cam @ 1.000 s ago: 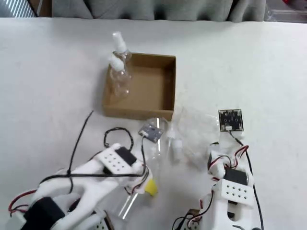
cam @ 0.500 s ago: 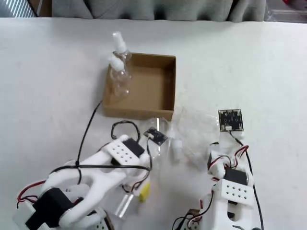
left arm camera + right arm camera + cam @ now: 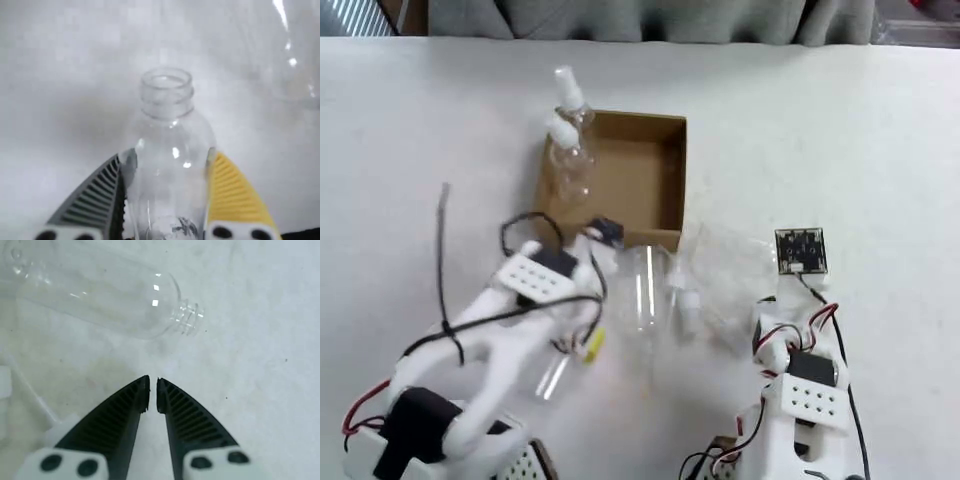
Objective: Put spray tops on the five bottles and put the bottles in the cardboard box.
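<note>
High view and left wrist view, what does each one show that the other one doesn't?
The high view adds the cardboard box, with two spray-topped bottles standing at its left side, and a loose spray top on the table. The left wrist view adds the open, topless neck of the clear bottle. Both have the left gripper shut on that bottle.

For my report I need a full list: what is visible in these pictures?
brown cardboard box: one, brown, mid-table, open.
clear plastic bottles with white spray tops: two, clear, upright at the box's left wall.
clear plastic bottles without tops: two, clear, lying on the table before the box.
white spray top: one, white, lying between those two.
white table: one, white, under everything.
left tool: one, grey and yellow, shut on a fifth clear topless bottle.
right tool: one, black, shut, empty, above the table.
</note>
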`<state>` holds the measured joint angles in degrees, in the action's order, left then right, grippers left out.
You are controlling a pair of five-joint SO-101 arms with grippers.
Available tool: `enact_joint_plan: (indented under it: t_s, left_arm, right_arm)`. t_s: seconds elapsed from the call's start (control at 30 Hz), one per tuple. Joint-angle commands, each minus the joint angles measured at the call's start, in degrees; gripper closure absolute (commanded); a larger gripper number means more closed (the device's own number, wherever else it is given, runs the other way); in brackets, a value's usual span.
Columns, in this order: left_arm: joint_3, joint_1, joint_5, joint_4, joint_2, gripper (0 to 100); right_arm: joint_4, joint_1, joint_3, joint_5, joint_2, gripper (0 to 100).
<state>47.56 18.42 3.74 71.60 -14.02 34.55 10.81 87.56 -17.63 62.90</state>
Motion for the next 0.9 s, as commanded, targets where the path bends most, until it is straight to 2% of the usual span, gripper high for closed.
enact_joint_plan:
  t_s: [0.0, 0.2, 0.5, 0.57, 0.73, 0.87]
  left_arm:
    - [-5.1, -8.4, -0.7, -0.6, 0.0, 98]
    - [-4.8, -16.7, -0.7, -4.0, 0.6, 98]
    - [5.0, -17.1, -1.1, -21.0, 0.2, 97]
    - [5.5, -17.4, -1.1, -21.8, 0.2, 93]
    - [5.2, -18.1, -0.7, -19.5, 0.1, 72]
    - [2.7, -20.7, -1.0, -18.9, 0.1, 68]
  right_arm:
    - [-1.2, 0.0, -0.4, -0.6, 0.9, 98.3]
    - [-1.2, 0.0, -0.4, -0.6, 0.9, 98.3]
    - [-1.2, 0.0, -0.4, -0.6, 0.9, 98.3]
    - [-1.2, 0.0, -0.4, -0.6, 0.9, 98.3]
    - [-1.2, 0.0, -0.4, -0.6, 0.9, 98.3]
    - [-1.2, 0.0, -0.4, -0.6, 0.9, 98.3]
